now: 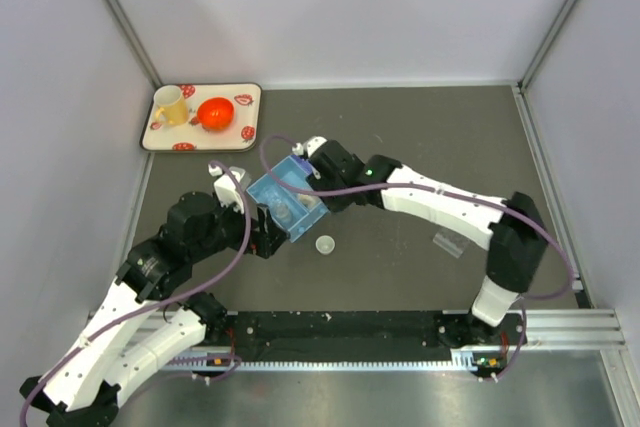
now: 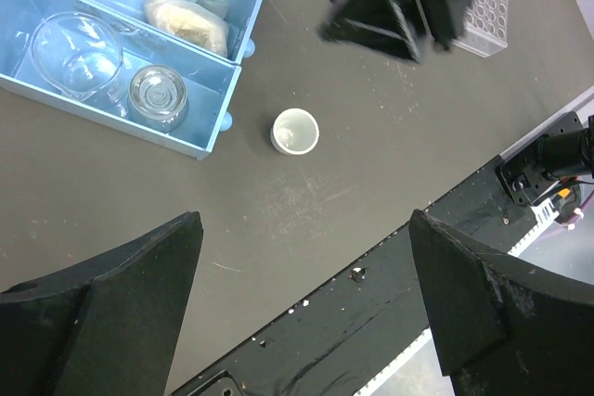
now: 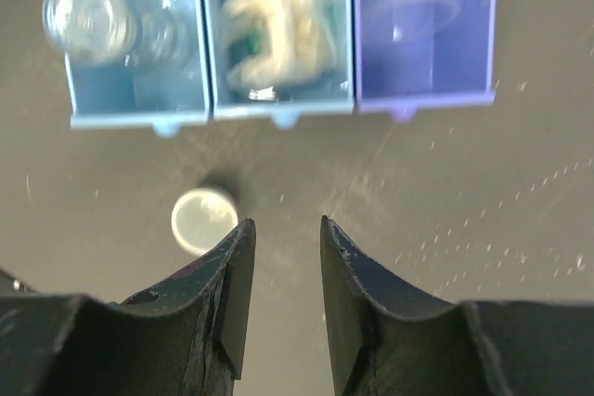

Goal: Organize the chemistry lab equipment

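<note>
A small white round cup stands on the dark table just in front of a blue compartment box. It also shows in the left wrist view and the right wrist view. The box's light blue bins hold clear round vessels and a bagged beige item. Its purple bin holds a clear funnel-like piece. A gridded clear rack lies to the right. My left gripper is wide open and empty, near the cup. My right gripper hovers by the box, narrowly open and empty.
A white tray at the back left holds a yellow mug and an orange-red bowl. A black rail runs along the near table edge. Grey walls close in the left, right and back.
</note>
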`<state>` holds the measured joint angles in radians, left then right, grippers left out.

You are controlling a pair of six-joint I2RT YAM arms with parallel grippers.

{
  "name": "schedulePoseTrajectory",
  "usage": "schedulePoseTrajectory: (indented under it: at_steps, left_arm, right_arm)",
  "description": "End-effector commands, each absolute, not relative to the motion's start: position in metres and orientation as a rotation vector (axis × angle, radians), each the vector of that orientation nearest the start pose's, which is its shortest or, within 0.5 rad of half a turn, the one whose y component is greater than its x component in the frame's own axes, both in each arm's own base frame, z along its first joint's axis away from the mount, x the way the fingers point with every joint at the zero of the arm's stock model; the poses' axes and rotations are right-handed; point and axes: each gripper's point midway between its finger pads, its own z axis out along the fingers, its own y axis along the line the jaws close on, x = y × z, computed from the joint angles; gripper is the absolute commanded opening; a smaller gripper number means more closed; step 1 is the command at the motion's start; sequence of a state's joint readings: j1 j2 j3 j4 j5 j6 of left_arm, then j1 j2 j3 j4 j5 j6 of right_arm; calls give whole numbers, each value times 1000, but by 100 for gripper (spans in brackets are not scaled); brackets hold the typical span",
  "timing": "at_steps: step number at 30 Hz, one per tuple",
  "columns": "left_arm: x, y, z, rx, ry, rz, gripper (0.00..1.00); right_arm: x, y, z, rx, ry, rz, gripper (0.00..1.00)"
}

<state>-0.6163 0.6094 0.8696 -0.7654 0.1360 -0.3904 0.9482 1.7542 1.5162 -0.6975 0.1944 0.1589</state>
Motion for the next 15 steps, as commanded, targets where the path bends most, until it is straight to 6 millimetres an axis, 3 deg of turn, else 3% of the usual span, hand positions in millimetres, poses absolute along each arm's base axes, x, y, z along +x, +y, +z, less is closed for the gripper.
schedulePoseTrajectory:
  at_steps: [1,5,11,15]
  left_arm:
    - [162,-161,250,318,2082,-749,98]
    - [163,-157,254,301,2072,-735,98]
    - [159,-153,259,283,2067,-735,98]
    - [156,-151,263,281,2058,-740,98]
  right_arm:
    - [249,324,149,-811,2326,250,35]
    - [217,321,123,-828,2374,265,35]
    - [212,325,86,-823,2437,263,34]
    - [213,334,77,-833,2447,285,34]
